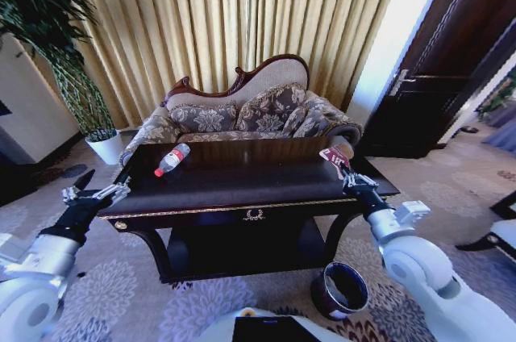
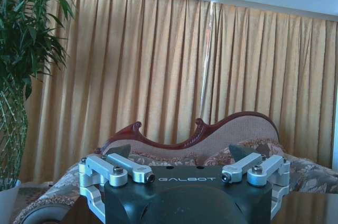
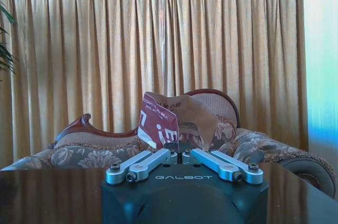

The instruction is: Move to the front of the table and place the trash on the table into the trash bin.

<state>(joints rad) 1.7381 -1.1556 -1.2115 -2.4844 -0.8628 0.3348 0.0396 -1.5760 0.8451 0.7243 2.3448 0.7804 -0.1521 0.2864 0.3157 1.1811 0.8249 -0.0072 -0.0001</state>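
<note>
On the dark glossy table (image 1: 242, 179) a clear plastic bottle (image 1: 172, 160) with a red cap lies near the far left corner. My right gripper (image 1: 342, 169) hovers over the table's right end, shut on a tan and red wrapper (image 1: 331, 154). The right wrist view shows that wrapper (image 3: 168, 123) standing up out of the closed right gripper (image 3: 179, 154). My left gripper (image 1: 90, 189) is open beside the table's left front corner, holding nothing; in its wrist view the left gripper (image 2: 179, 154) has its fingers spread wide. The maroon trash bin (image 1: 340, 289) stands on the carpet below my right arm.
An ornate patterned sofa (image 1: 242, 112) sits right behind the table, with gold curtains (image 1: 242, 11) beyond. A white plant pot (image 1: 106, 147) with a tall plant is at the far left. A dark door (image 1: 443, 68) is at the right. Patterned carpet surrounds the table.
</note>
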